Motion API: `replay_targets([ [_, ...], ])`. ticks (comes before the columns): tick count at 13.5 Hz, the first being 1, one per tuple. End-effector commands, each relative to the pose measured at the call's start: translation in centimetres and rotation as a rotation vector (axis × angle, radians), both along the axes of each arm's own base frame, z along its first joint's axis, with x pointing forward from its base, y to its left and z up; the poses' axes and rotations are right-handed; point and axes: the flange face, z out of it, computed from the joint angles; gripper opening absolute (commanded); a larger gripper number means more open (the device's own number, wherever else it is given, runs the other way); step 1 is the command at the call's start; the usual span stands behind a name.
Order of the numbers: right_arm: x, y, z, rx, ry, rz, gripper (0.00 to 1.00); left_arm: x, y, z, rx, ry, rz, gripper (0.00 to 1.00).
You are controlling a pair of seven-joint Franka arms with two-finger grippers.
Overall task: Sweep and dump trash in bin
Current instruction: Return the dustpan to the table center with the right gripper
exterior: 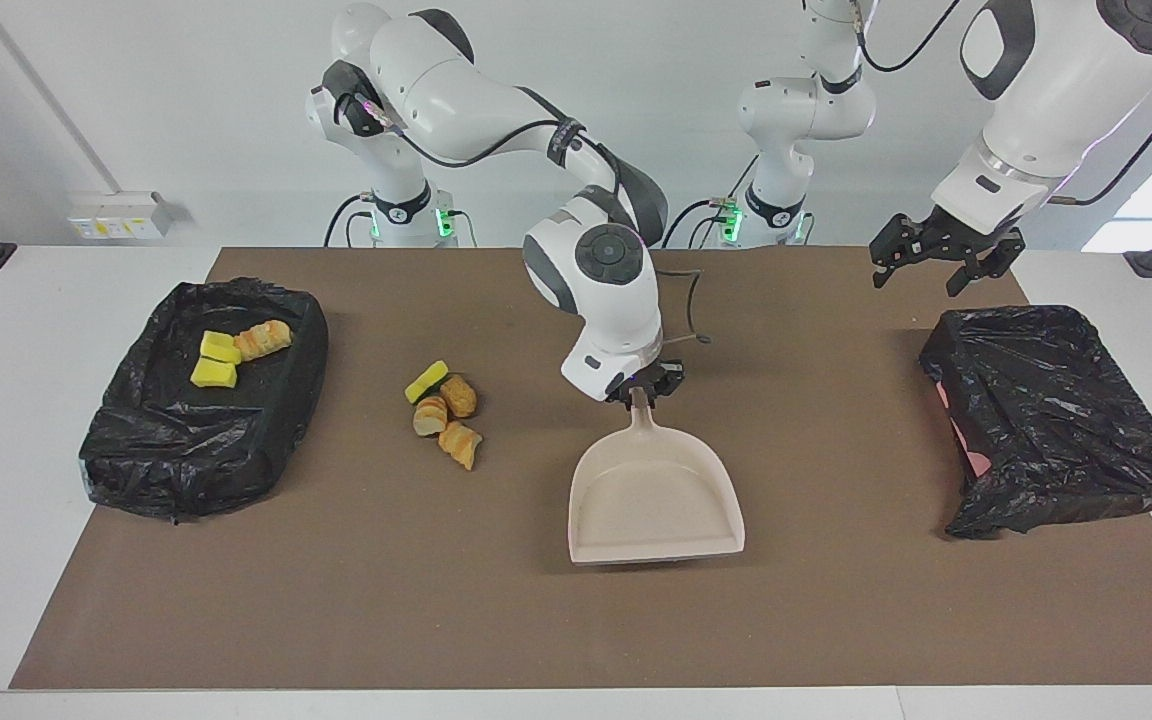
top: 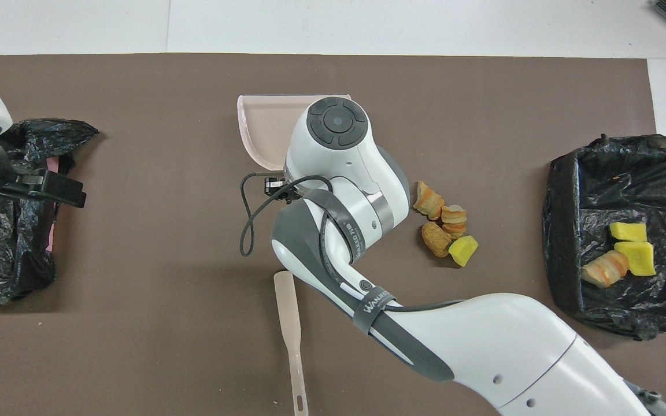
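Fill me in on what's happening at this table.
The right gripper is shut on the handle of an empty beige dustpan at mid-table. Four loose trash pieces lie on the mat toward the right arm's end; three more sit in the black-lined bin there. The brush lies untouched. The left gripper waits open over the other bin.

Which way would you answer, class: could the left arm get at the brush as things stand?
Probably yes. The left gripper hangs open over the table by the black bag at its end, holding nothing; the brush lies bare near the robots, though the right arm's elbow hangs close beside it.
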Motion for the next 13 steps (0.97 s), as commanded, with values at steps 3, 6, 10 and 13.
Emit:
replay_targets([
  [3,-0.9,-0.6,-2.5,-0.004,0.024,0.007,0.16,0.2,-0.7,-0.6,-0.001,-0.038,-0.007,1.0],
  [6,-1.1,-0.3,-2.1,-0.008,0.014,0.027,1.0,1.1,-2.0,-2.5,-0.004,-0.062,-0.022,1.0],
  [10,-2.6,-0.9,3.6,-0.024,0.008,0.039,1.0,3.1,-2.8,-4.9,-0.01,-0.117,-0.026,1.0],
  [13,-6.9,-2.8,8.2,-0.034,0.065,0.045,1.0,4.9,-6.6,-7.8,-0.022,-0.127,-0.041,1.0],
])
